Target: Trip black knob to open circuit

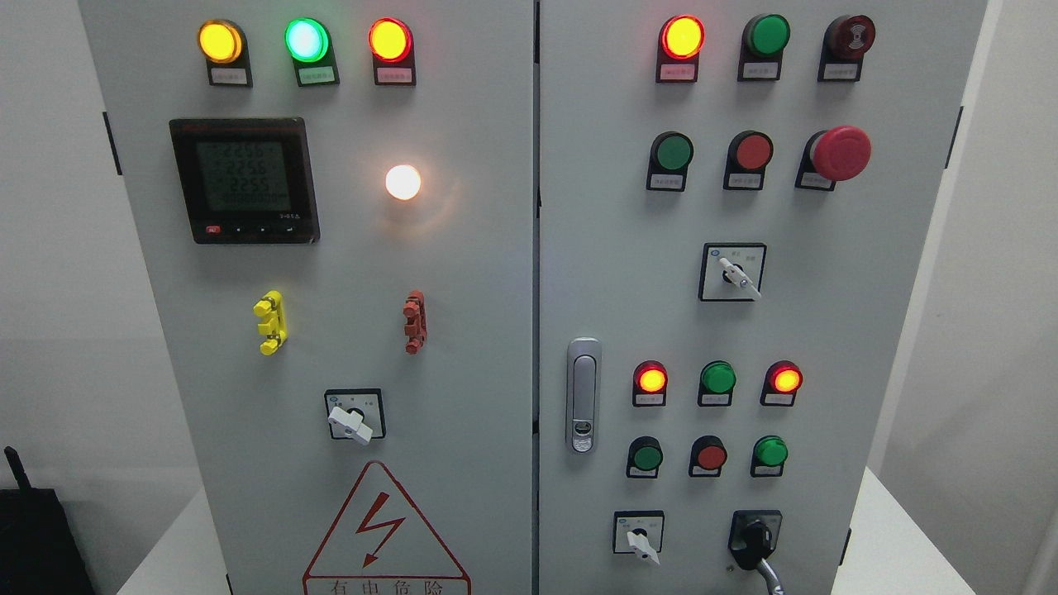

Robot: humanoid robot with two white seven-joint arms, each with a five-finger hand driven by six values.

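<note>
One black knob (754, 535); grey cable hanging below.

plain pale walls (50, 248) behind, white tabletop (901, 545) below

Warning triangle (386, 537) on the cabinet door (463, 273) reads "有电危险".
</note>
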